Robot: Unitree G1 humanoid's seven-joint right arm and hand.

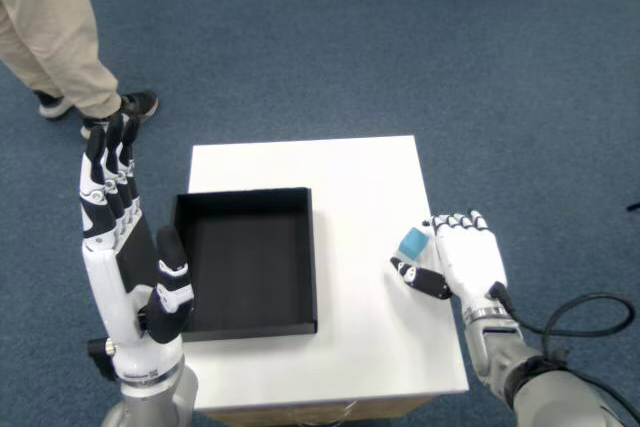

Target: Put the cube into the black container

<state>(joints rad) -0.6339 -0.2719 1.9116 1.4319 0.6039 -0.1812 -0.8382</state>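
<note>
A small blue cube (pixel 413 241) rests on the white table (pixel 330 167) near its right edge. My right hand (pixel 465 262) lies just right of it, palm down, its fingers apart and its thumb (pixel 421 278) stretched out below the cube. The cube touches or nearly touches the index finger side, and nothing is closed around it. The black container (pixel 312 257), a shallow square tray with nothing in it, sits on the left half of the table, about a hand's width left of the cube.
My left hand (pixel 130 257) is raised upright beside the container's left wall, fingers straight. A person's legs and shoes (pixel 95 107) stand on the blue carpet at the upper left. A black cable (pixel 570 312) loops by my right forearm.
</note>
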